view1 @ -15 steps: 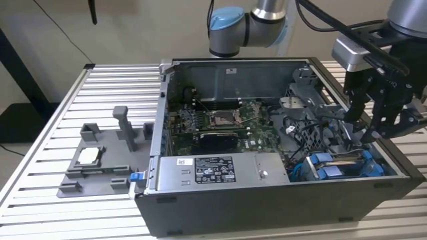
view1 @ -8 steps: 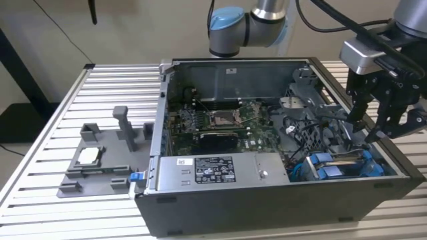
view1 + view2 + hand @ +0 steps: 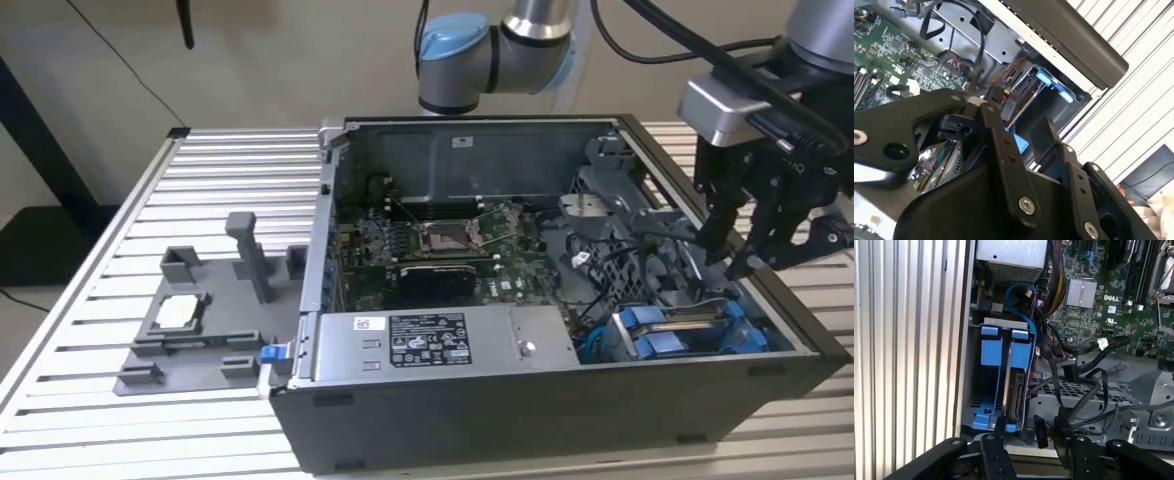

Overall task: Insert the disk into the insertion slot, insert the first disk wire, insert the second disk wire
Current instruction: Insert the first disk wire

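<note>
Disk (image 3: 1016,360) sits in insertion slot (image 3: 1006,322); its connector (image 3: 1015,395) is bare, so wiring looks undone. Gripper (image 3: 731,258) hovers over it, fingers apart, apparently empty.

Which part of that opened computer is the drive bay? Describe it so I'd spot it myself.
Start at the open computer case on the ribbed metal table. Inside, go from the grey labelled power supply box toward the exterior view's right, to the corner near the gripper. The insertion slot is there: a grey metal cage whose bright blue plastic rails mark it out from the grey box.
</note>
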